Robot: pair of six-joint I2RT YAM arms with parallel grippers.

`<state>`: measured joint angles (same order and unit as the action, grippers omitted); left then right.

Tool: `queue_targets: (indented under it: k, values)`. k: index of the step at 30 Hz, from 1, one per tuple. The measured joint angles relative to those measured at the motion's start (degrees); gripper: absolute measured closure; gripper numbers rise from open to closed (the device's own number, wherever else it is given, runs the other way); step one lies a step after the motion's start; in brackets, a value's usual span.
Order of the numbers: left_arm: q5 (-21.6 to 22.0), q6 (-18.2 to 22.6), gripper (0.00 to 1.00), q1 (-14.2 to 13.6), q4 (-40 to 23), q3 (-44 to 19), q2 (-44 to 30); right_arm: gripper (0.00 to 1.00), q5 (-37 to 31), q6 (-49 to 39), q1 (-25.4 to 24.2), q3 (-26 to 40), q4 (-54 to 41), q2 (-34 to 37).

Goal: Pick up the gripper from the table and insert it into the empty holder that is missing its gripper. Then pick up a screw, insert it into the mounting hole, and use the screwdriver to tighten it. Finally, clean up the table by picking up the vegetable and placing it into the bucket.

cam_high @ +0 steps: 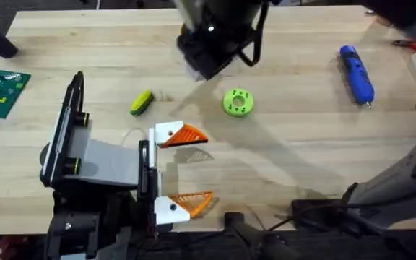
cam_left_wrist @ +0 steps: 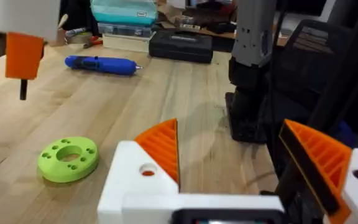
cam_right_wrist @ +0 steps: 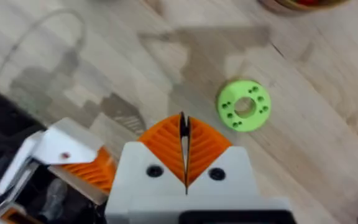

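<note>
Gripper [cam_high: 178, 135] lies low left of centre on the counter [cam_high: 287, 152], white base touching the top end of the holder [cam_high: 144, 155]; whether it is fully seated I cannot tell. Its long axis runs across the counter, with the orange tip pointing right and the base left. Reddish dot faces up in overhead; left wrist view shows the gripper [cam_left_wrist: 145, 171] close up, dot on top, wedge pointing away from the camera. Right wrist view catches its white base [cam_right_wrist: 67, 149] from above with orange beneath it

Ribbed finger [cam_high: 188, 204] sits on the lower end of the same rail, parallel to the gripper, tip also pointing right. Left tool [cam_high: 208, 166] has these two fingers well apart, nothing between

Right tool [cam_left_wrist: 23, 46] hangs above the counter in left wrist view, a thin dark pin [cam_left_wrist: 23, 90] sticking down from its pads; overhead gives that arm just as a dark blur. Right wrist view shows the pads [cam_right_wrist: 204, 146] pressed together, dark sliver in the seam

Green disc [cam_high: 237, 102] is just right of the gripper, vegetable [cam_high: 141, 102] just above left of it, long axis diagonal. Screwdriver [cam_high: 357, 74] is far right, tip toward the near edge
</note>
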<state>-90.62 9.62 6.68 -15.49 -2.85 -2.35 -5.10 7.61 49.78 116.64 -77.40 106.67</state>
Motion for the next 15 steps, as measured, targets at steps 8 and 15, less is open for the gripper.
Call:
queue_targets:
  k: [8, 15]
  values:
    - [0.0, 0.0, 0.012, 0.0, 0.0, 0.0, 0.0, 0.994, 0.0, -2.8, 8.9, 3.8, -2.1, 0.0]
    - [0.0, 0.0, 0.012, 0.0, 0.0, 0.0, 0.0, 0.994, 0.1, -3.2, 13.3, 4.5, -5.5, 0.0]
